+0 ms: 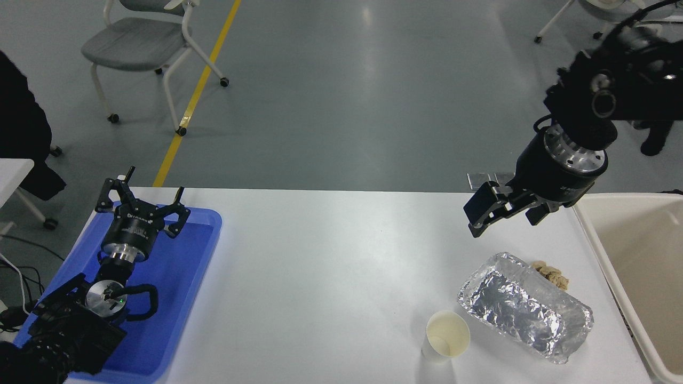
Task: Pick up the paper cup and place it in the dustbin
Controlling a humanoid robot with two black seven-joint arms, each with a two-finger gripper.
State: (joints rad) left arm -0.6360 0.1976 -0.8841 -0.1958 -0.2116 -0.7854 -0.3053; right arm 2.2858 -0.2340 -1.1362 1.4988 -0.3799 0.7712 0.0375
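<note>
The small white paper cup (447, 337) stands upright near the table's front edge, its cream inside showing. The cream-beige dustbin (603, 256) stands at the table's right end, partly cut off by the picture edge. My right gripper (499, 213) is open and empty, pointing down and left above the table, well behind the cup and just left of the dustbin's far corner. My left gripper (143, 200) is open and parked over the blue tray at the lower left.
A crinkled silver foil package (525, 308) lies right beside the cup, with a small brown crumpled lump (552, 274) behind it. The blue tray (181, 277) lies at the table's left end. Wheeled chairs stand on the floor beyond the table.
</note>
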